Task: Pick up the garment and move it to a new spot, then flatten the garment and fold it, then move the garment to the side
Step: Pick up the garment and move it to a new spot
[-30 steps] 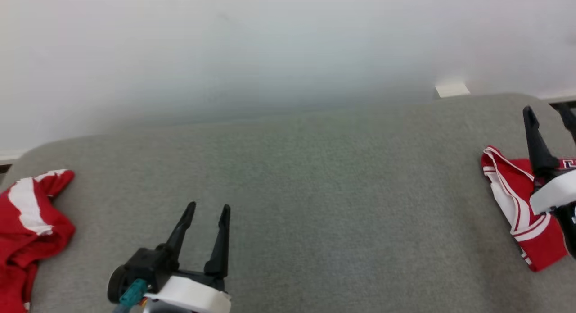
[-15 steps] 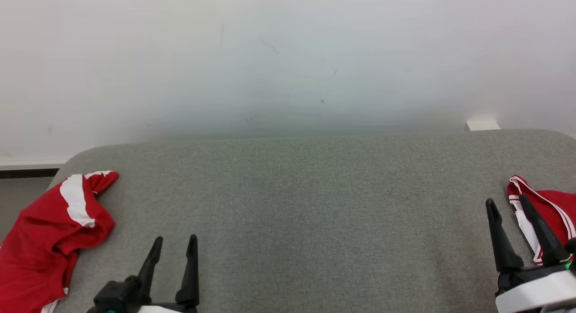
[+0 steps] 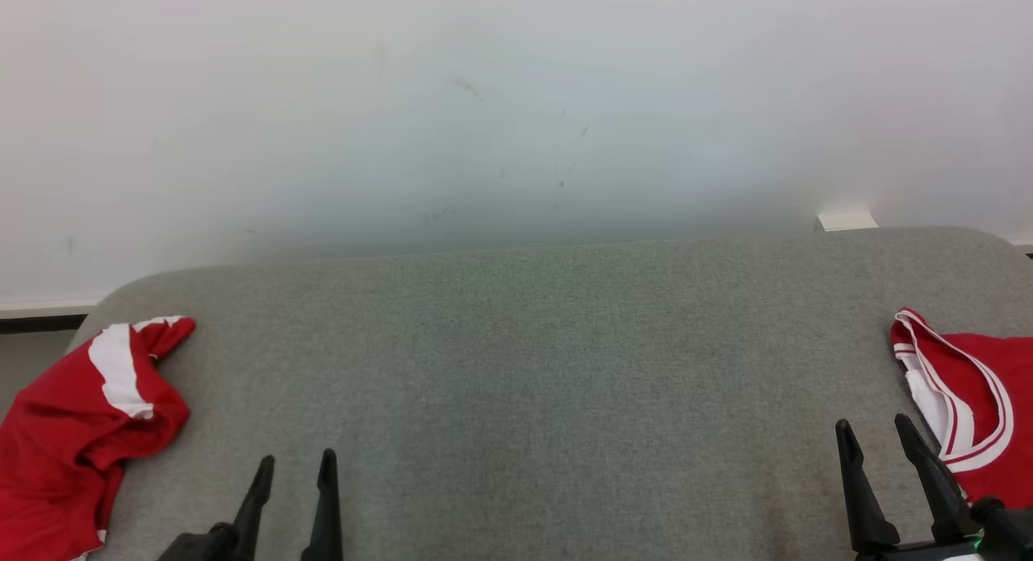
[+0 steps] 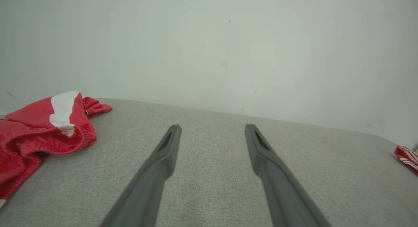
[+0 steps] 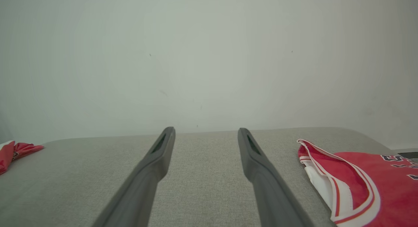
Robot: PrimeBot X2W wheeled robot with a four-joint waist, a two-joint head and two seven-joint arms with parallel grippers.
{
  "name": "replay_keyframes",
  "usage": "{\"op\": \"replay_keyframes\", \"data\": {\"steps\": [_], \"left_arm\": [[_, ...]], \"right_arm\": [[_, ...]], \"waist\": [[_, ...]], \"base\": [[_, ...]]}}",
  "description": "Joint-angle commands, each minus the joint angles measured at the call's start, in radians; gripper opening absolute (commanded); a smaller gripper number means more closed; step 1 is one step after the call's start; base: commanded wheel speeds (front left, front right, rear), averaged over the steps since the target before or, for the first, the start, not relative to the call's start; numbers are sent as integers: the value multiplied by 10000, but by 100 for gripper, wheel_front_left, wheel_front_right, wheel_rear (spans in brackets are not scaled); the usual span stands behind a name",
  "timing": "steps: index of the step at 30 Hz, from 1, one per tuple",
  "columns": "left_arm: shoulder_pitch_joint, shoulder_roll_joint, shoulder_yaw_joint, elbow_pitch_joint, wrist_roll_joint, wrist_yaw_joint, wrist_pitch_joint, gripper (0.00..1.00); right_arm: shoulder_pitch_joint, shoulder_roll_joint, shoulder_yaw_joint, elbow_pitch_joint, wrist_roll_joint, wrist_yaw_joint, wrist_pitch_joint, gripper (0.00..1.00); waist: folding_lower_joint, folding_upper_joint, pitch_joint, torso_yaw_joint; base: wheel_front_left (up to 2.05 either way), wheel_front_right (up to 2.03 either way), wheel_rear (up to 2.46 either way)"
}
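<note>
garment [image 3: 991, 369]: folded red jersey, lies at right edge of tabletop [image 3: 524, 367]
right gripper [image 3: 872, 422]: has backed off it, spread, empty
left gripper [image 3: 296, 458]: spread, empty
task: move-aside looks done

We see two red garments on the grey desk [image 3: 524, 367], well apart from each other. At the far left edge, a crumpled red garment [image 3: 73, 432] with a broad white stripe lies bunched in loose, rumpled folds. At the far right, a red jersey [image 3: 980, 399] lies flat and looks neatly folded. Its white-and-red trimmed opening faces the desk's middle, and dark lettering shows on its front.
</note>
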Motion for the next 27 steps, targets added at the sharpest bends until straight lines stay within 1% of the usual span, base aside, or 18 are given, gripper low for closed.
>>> {"op": "replay_keyframes", "data": {"steps": [1,16,21,27], "left_arm": [[90,28,-5,-70,-155,48,1,100],[-75,28,-187,-124,-118,109,1,100],[-194,30,-164,-103,15,90,1,100],[-156,30,76,40,197,211,1,100]], "right_arm": [[90,71,-12,-63,-109,-18,6,100],[-41,132,175,102,-85,-18,6,100],[-49,169,244,115,-27,-18,6,100],[-124,269,468,166,35,-18,6,100]], "waist": [[1,0,8,-27],[1,0,-14,-24],[1,0,-6,366],[1,0,39,1200]], "base": [[0,0,0],[0,0,0],[0,0,0],[0,0,0]]}}
